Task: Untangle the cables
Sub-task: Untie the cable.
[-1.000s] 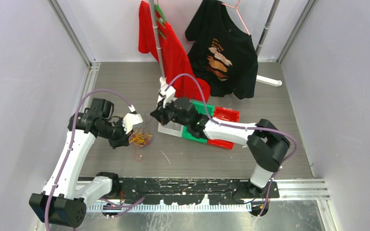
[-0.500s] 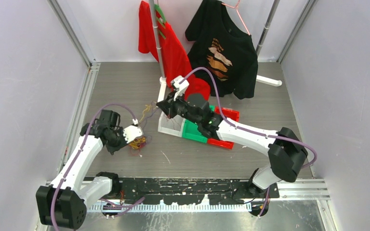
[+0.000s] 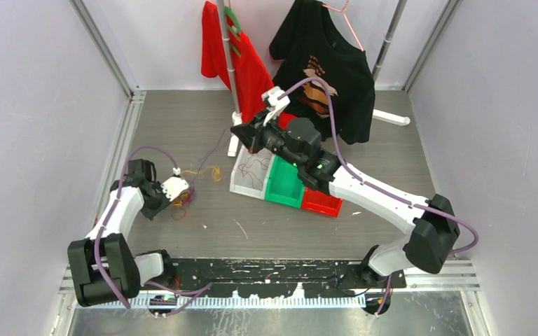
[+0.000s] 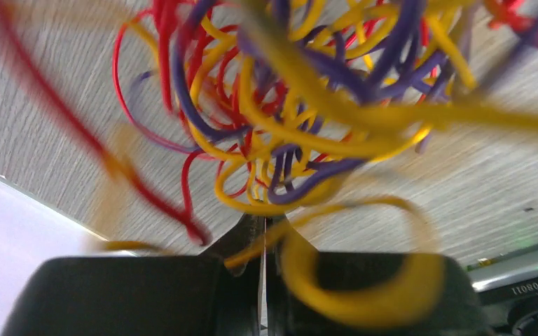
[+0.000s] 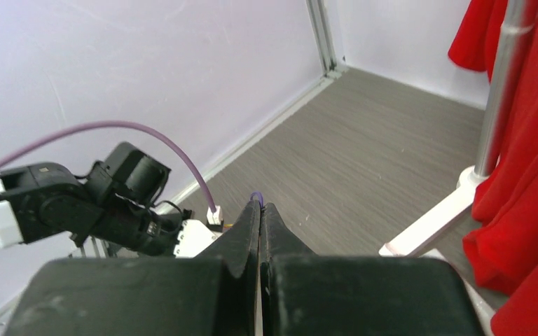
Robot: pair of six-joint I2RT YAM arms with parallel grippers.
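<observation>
1. Left gripper (image 4: 263,222): we see its jaws together, clamped on yellow strands of the cables (image 4: 287,119), low at the frame's left, near the side rail (image 3: 122,150).
2. Right gripper (image 5: 259,207): jaws together, pinching one purple strand, high at upper centre, close beside the rack pole (image 3: 230,70) and red shirt (image 3: 252,77).
3. We find bare bench (image 3: 266,227) open between tangle and bins (image 3: 284,187).

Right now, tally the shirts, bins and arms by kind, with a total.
Shirts: 2, red shirt, black shirt
Bins: 3, white bin, green bin, red bin
Arms: 2, left arm, right arm
Total: 7
</observation>
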